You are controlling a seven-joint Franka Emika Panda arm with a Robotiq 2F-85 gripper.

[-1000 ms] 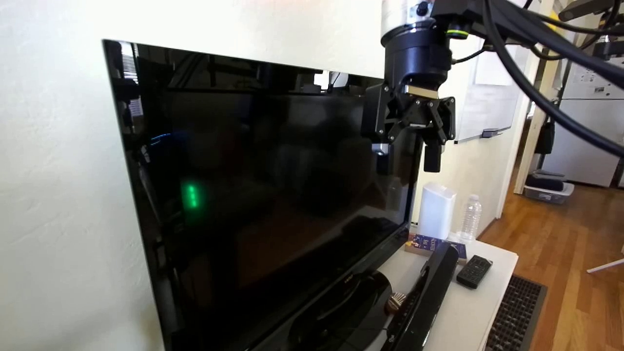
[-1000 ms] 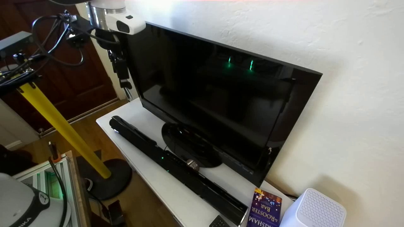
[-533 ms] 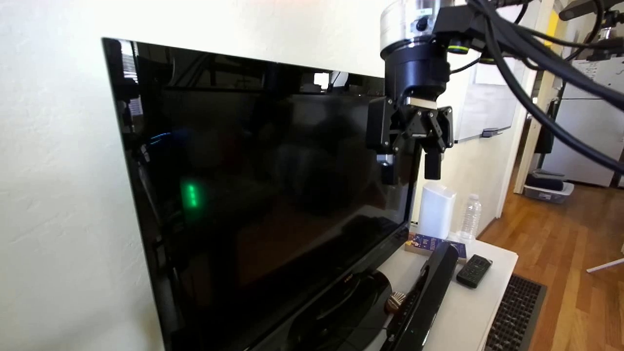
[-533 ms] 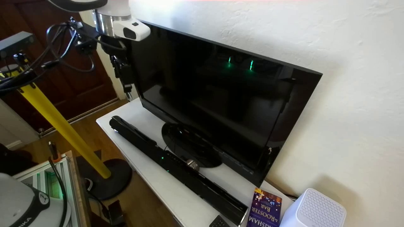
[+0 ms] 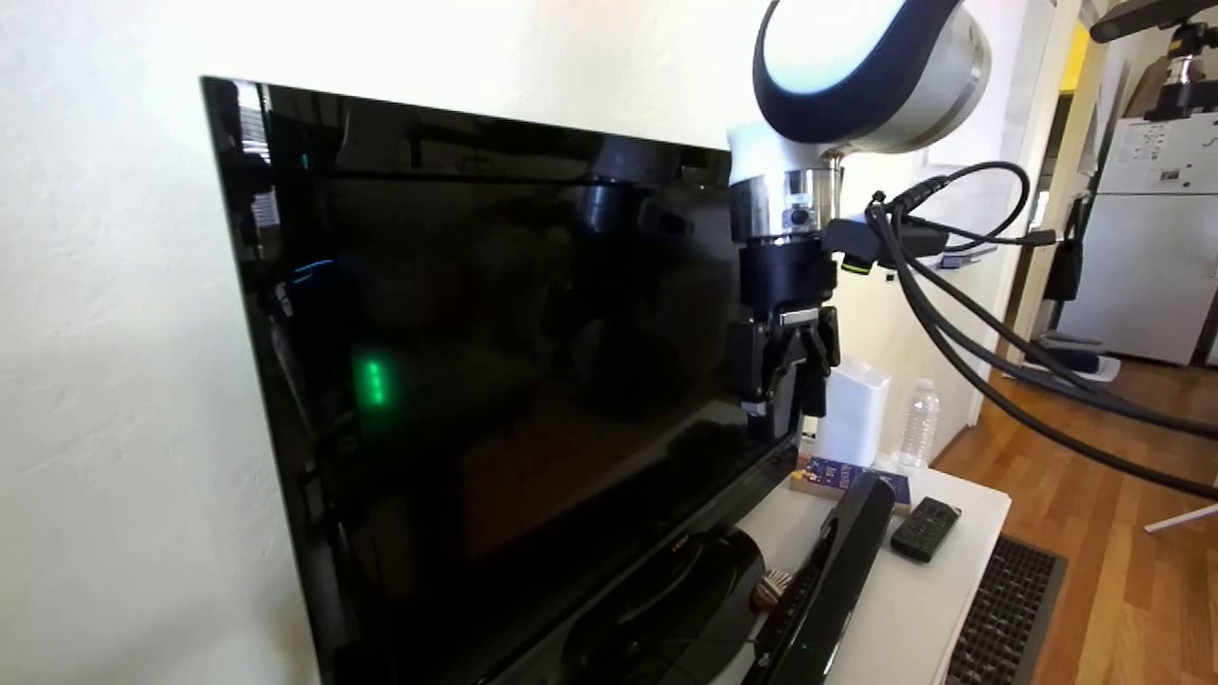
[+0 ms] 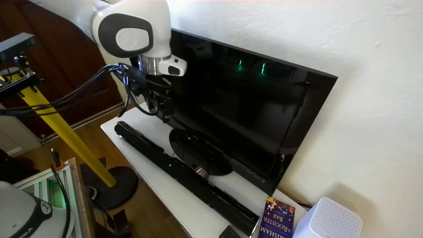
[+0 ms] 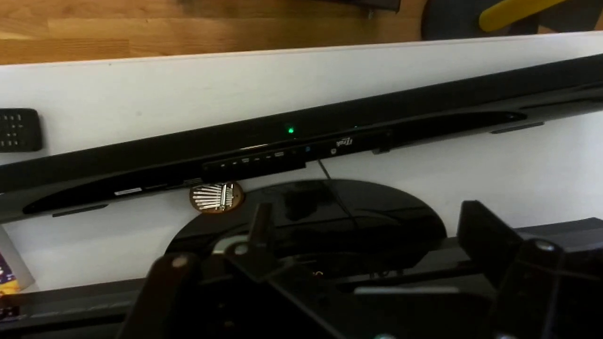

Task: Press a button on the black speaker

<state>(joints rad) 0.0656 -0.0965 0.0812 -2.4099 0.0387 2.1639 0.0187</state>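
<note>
The black speaker is a long low bar on the white table and shows in both exterior views (image 5: 841, 580) (image 6: 188, 178). In the wrist view the speaker (image 7: 188, 146) crosses the picture, with a green light lit and a row of small buttons (image 7: 254, 160) on its strip near the middle. My gripper (image 5: 788, 417) is open and empty, pointing down close in front of the TV screen (image 5: 533, 381), well above the table. In the wrist view the gripper's fingers (image 7: 367, 212) are wide apart, over the TV's foot side of the speaker, not touching it.
The glossy TV foot (image 7: 306, 212) lies behind the speaker, with a small thumb piano (image 7: 216, 197) between them. A remote (image 5: 926, 529), a book (image 6: 277, 218), a white box (image 6: 333, 221) and a plastic bottle (image 5: 920, 423) are at one table end. A yellow post (image 6: 66, 132) stands nearby.
My gripper has come down towards the table and, in an exterior view, moved right along the screen. The arm's cables swung. The speaker and other things have stayed put.
</note>
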